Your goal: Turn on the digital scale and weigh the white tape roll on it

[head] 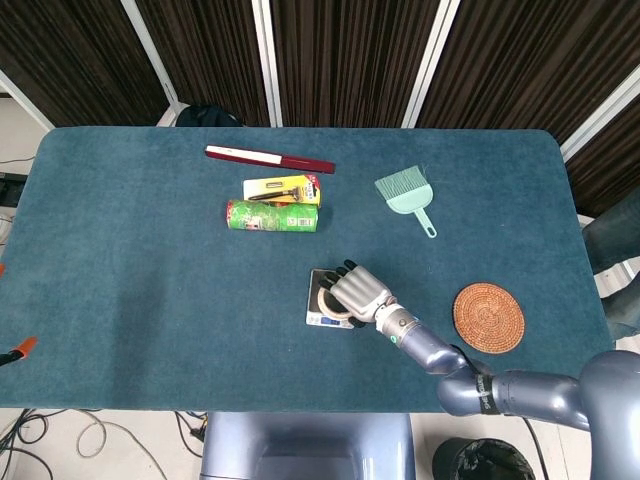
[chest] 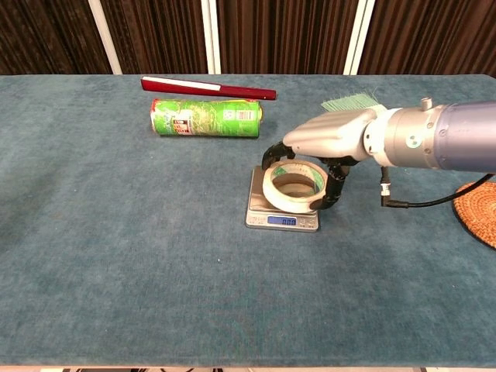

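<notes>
The white tape roll (chest: 293, 187) is gripped by the right hand (chest: 332, 134) at the centre of the chest view, its dark fingers (chest: 335, 183) curled around the roll's rim from above. The roll is held over the digital scale (chest: 281, 217), whose display is lit. The left hand is seen only at the left edge of the head view.
</notes>
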### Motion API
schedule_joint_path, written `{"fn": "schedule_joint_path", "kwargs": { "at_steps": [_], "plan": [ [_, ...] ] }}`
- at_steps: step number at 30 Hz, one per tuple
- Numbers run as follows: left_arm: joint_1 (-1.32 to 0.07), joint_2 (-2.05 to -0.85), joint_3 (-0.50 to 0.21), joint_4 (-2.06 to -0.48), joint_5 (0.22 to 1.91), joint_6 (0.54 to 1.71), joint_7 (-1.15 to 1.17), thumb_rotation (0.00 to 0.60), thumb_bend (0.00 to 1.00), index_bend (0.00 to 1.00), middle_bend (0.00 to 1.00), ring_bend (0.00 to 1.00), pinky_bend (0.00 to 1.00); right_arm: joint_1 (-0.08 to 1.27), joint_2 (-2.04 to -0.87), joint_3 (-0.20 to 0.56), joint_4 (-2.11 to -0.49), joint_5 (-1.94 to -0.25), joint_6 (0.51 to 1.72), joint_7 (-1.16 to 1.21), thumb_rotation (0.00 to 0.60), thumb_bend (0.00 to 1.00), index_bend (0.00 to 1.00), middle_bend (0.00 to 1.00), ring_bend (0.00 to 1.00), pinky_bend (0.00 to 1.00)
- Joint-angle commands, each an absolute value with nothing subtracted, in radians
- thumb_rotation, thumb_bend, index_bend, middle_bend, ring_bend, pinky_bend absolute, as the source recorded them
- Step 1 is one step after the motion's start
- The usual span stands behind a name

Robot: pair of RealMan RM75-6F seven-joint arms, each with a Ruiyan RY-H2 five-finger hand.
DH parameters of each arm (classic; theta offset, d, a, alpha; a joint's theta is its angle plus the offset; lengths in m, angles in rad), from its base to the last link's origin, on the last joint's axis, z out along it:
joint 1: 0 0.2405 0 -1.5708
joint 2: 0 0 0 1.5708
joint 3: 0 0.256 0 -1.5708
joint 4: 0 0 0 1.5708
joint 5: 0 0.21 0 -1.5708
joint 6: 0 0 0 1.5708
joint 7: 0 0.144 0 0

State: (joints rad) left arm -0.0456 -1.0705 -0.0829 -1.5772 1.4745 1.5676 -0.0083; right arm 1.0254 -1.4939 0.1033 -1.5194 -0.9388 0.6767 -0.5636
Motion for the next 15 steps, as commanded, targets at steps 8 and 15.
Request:
{"fn": "schedule_joint_path", "kwargs": {
  "at_steps": [8,15],
  "plan": [
    [-0.046,-1.07,-0.084,-1.574,1.474,1.567,-0.013,0.6,0.03,0.0,0.0,0.0,0.0,1.06,-1.537,0.098,-1.489,-0.874,0.704,-0.603,0.6,0.37,0.31,0.27,0.24,0.15],
    [-0.047,-1.071,-0.084,-1.575,1.474,1.566,-0.01,0.6,0.03,0.0,0.0,0.0,0.0,1.074,-1.54,0.095,-1.486,-0.853,0.712,-0.612,0.6,0.37,0.31,0.26,0.24,0.15]
  ]
}}
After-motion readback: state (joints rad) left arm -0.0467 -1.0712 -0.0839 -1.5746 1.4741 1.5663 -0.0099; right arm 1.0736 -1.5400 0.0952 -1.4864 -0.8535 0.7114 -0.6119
